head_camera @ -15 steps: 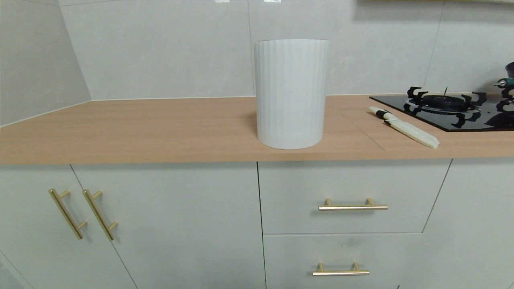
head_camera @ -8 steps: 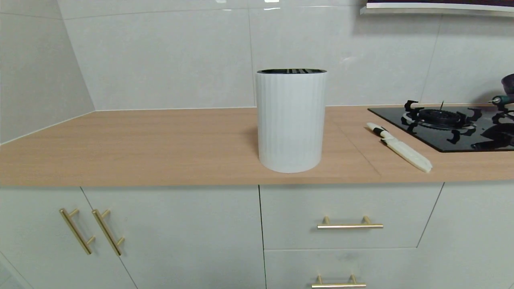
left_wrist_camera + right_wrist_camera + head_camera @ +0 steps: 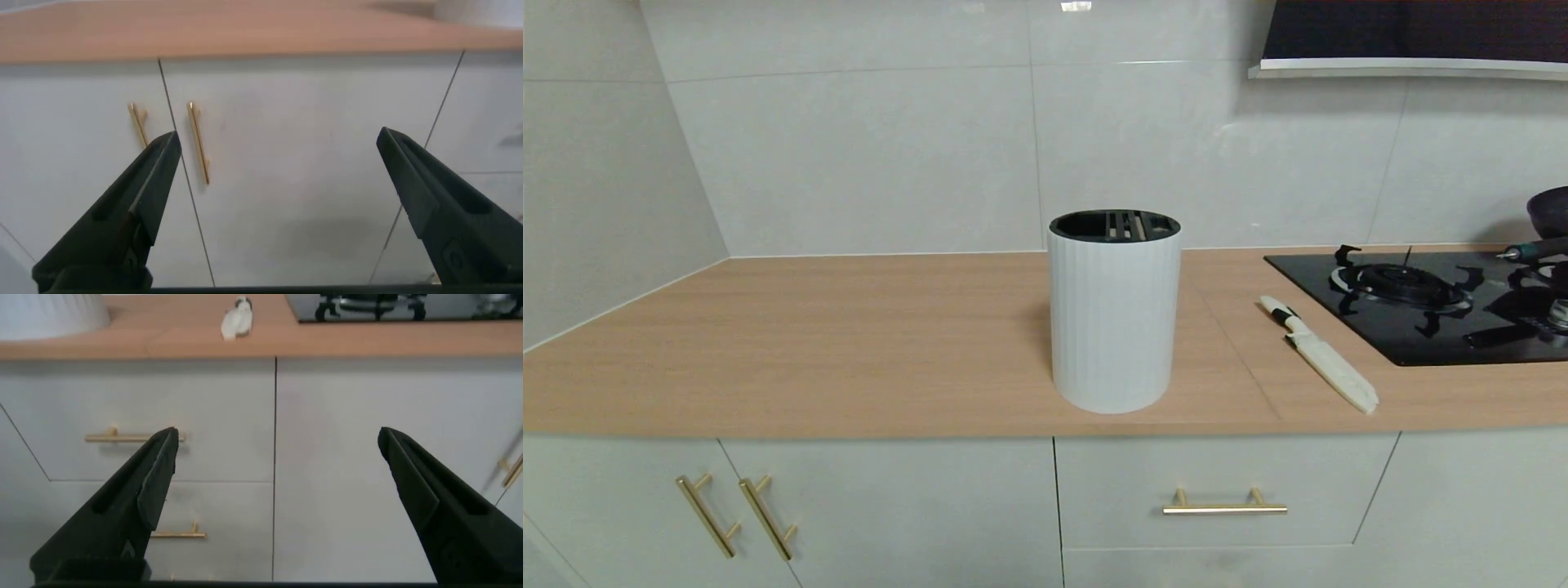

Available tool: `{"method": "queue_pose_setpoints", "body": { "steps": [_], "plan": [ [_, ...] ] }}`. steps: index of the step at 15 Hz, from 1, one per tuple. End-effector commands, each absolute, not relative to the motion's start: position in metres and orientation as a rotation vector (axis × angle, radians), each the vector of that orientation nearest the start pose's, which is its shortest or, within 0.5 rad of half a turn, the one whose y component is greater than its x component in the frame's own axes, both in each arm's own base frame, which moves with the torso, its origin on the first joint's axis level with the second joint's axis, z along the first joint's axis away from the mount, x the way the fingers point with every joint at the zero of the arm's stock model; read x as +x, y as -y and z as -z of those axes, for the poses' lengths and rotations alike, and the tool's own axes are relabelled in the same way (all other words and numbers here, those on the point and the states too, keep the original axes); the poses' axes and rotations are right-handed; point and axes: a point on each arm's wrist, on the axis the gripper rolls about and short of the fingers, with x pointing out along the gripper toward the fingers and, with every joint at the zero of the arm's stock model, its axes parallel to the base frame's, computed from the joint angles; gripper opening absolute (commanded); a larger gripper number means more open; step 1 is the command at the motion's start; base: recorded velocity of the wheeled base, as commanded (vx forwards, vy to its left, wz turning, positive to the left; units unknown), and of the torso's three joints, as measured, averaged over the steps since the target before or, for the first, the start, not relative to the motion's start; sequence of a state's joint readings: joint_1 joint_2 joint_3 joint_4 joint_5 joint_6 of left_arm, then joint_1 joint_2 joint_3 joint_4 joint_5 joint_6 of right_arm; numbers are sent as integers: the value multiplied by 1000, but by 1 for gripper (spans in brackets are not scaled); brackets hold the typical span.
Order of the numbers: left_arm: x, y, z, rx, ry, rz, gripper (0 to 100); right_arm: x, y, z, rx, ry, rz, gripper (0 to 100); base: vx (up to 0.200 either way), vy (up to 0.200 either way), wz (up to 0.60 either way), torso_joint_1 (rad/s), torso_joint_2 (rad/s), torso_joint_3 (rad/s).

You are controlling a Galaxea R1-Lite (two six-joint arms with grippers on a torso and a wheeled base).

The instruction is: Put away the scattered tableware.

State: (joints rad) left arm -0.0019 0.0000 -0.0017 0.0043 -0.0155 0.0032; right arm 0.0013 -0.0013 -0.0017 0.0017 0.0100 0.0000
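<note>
Wooden counter (image 3: pixel 849 343) bears a knife (image 3: pixel 1316 365) at 3 o'clock of the holder (image 3: pixel 1114 318), blade pointing 5 o'clock, nearer the right gripper (image 3: pixel 277 433), which like the left gripper (image 3: pixel 278 135) gapes empty.

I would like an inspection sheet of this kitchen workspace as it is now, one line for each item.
Surface: wooden counter, with two loose things on it, standing apart.
Job's things: knife lies flat between the white holder and the stove; the holder is upright and nothing sticks out of its slotted top.
Clutter: dark pan on the stove.
Grippers: left gripper open, facing the cabinet doors; right gripper open, facing the drawers below the counter.
Cables: nothing seen.
Surroundings: tiled wall; hood above the stove.
</note>
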Motion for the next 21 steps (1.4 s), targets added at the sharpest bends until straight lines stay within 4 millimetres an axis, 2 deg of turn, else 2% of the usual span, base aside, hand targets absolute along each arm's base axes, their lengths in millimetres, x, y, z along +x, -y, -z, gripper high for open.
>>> {"method": "queue_pose_setpoints", "body": {
  "steps": [1,21],
  "plan": [
    [-23,0,-75,3,-3,17,100,-23,0,-76,0,0,-12,100,0,0,0,203,-466,-281],
    [-23,0,-75,3,-3,17,100,-23,0,-76,0,0,-12,100,0,0,0,249,-529,-290]
  ]
}}
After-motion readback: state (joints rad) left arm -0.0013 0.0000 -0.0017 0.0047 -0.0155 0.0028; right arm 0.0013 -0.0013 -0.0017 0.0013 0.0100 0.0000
